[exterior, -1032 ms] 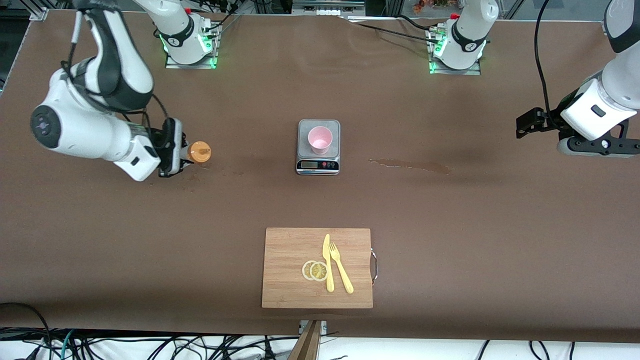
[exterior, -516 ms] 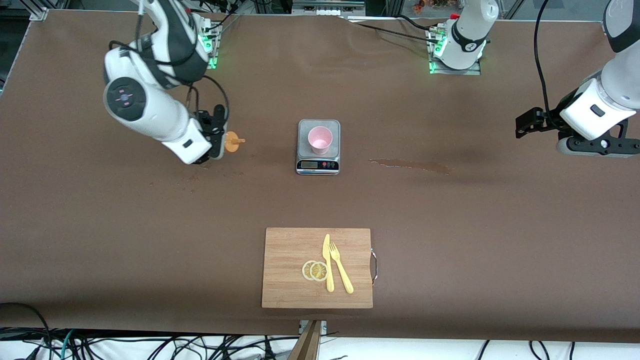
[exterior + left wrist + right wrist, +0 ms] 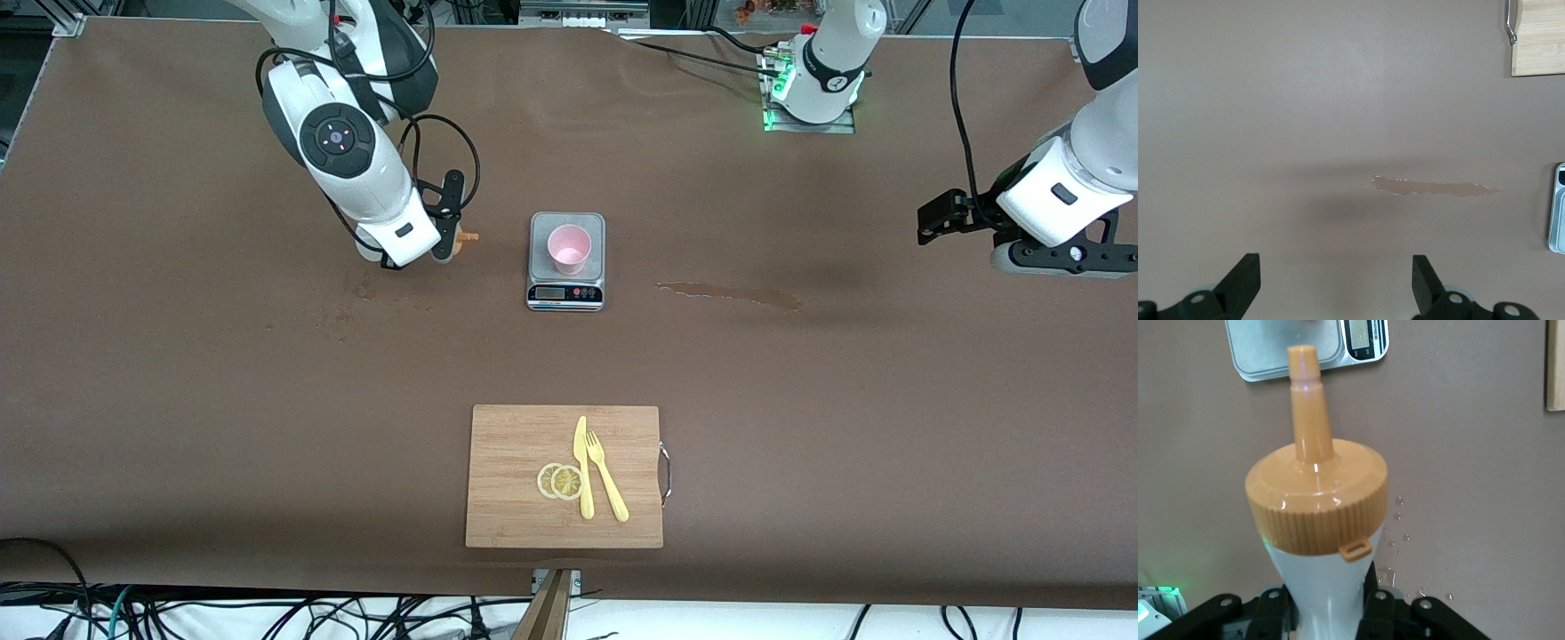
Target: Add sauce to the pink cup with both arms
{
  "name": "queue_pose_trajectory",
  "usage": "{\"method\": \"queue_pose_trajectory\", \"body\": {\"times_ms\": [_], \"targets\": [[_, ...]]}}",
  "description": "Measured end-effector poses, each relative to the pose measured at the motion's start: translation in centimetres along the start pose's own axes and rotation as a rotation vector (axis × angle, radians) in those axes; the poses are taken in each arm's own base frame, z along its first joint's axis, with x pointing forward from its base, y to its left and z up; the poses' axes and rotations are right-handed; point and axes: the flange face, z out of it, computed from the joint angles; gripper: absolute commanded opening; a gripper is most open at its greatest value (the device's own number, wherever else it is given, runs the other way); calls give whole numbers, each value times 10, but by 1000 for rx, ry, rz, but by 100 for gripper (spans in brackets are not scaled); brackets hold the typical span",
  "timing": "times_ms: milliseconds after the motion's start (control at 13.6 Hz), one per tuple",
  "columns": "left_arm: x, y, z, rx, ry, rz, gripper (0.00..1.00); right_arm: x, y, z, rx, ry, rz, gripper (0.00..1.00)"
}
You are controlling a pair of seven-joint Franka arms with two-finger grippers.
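The step in hand looks like carrying the sauce to the cup and lining up for a pour.

Nearest the front camera lies a wooden cutting board [image 3: 564,476] with a yellow knife [image 3: 582,467], a fork [image 3: 606,476] and two lemon slices [image 3: 560,481]; none of it matters here and the carry should stay well away from it. Farther off, mid-worktop, a kitchen scale [image 3: 566,263] bears the pink cup [image 3: 569,249], upright, mouth open, apparently empty. A pale smear [image 3: 729,294] marks the worktop [image 3: 800,400] toward the left arm's end.

The right tool [image 3: 1328,613] is clenched on the sauce bottle [image 3: 1317,513], gripping its whitish body low down, over the worktop just beside the scale toward the right arm's end. The nozzle points toward the scale. To do this well, I judge the nozzle tip should come over the cup's mouth before any squeeze, with the bottle kept clear of the rim so the light cup is not knocked off the scale. Droplets on the worktop below suggest it drips readily.

The bottle has a ribbed orange cap, wet on top, a tapering orange nozzle and a small tab at the cap's edge.

The left tool [image 3: 1335,283] waits, released, its jaws wide, over bare worktop at the left arm's end.
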Motion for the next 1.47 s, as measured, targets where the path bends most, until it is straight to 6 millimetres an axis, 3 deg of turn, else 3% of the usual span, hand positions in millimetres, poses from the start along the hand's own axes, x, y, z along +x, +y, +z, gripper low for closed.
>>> {"method": "queue_pose_trajectory", "body": {"times_ms": [516,1032,1475], "targets": [[0,1,0,0,0,1,100,62,-34,45,44,-60,-4,8],[0,-1,0,0,0,-1,100,116,-53,73,40,-157,-6,8],[0,-2,0,0,0,-3,100,141,-64,86,38,-278,-32,8]]}}
